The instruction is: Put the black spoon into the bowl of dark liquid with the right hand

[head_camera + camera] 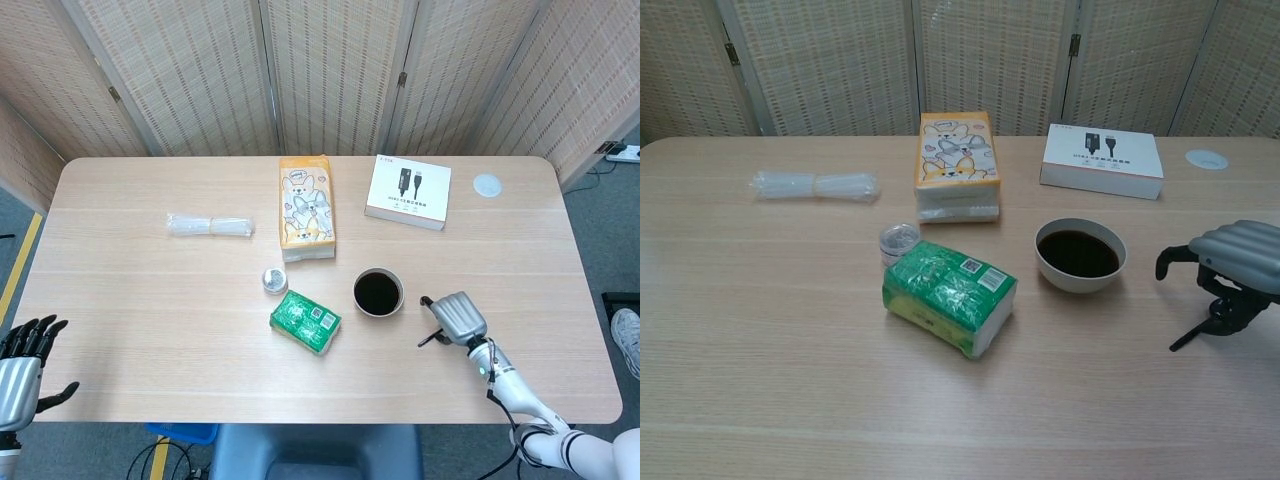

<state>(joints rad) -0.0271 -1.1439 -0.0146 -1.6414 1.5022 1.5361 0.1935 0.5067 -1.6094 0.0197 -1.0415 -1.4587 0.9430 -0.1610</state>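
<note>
A white bowl of dark liquid [379, 292] [1080, 254] stands right of the table's middle. My right hand [456, 317] [1234, 267] hovers just right of the bowl, palm down, and grips the black spoon [430, 337] [1193, 331]. The spoon's handle slants down and to the left, lifted off the table; its scoop end is hidden under the fingers. My left hand [22, 362] hovers at the table's front left corner with its fingers spread and nothing in them; the chest view does not show it.
A green tissue pack [305, 322] and a small clear cup [274, 280] lie left of the bowl. Behind are an orange tissue pack [306, 207], a white product box [408, 191], a clear plastic bundle [210, 226] and a white disc [487, 184].
</note>
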